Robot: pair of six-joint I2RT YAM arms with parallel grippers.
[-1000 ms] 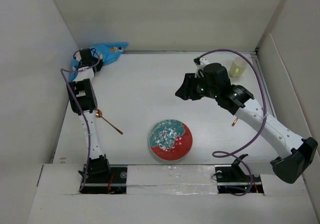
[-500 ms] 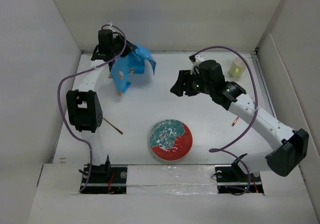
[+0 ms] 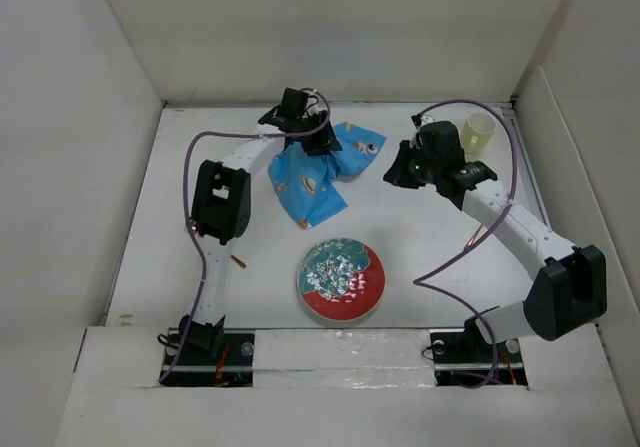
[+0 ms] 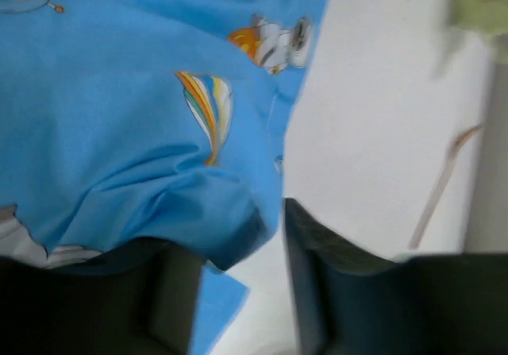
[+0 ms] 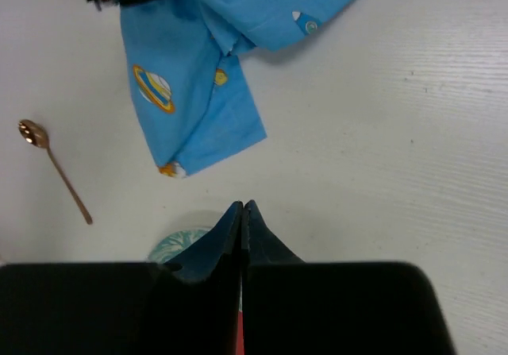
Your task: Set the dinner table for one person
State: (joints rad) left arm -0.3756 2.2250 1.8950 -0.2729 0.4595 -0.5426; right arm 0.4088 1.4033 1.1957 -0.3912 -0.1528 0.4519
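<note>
left claw (image 4: 234, 236): jaws apart, blue cartoon-print placemat (image 3: 310, 187) draped over one finger and bunched in the gap, doesn't look pinched. right claw (image 5: 242, 206): tips together, nothing in them, hovering over bare top just right of the cloth. Placemat sits far-centre, crumpled into two lobes. The longer lobe runs far-to-near and points at the plate (image 3: 365, 297), close but not touching afaict; the shorter one points toward my right arm. No clean long axis till it's flattened. Handling, my guess: thin cloth, v. light, limp, will fold on itself and drag. Best taken at hem or corner, one corner per claw, then pulled taut and laid down. dinner table (image 3: 260, 257): white top under everything, fills the booth floor. Rigid, flat, smooth, so things prob slide on it; nothing to grip. Looks wider left-right than deep, so long axis across me, I think. Spoon (image 5: 57, 172) near-left of the plate, handle toward the plate side. Pale cup (image 3: 479, 132) upright in far-right corner. Thin copper utensil (image 4: 439, 190) right side, type unclear.
</note>
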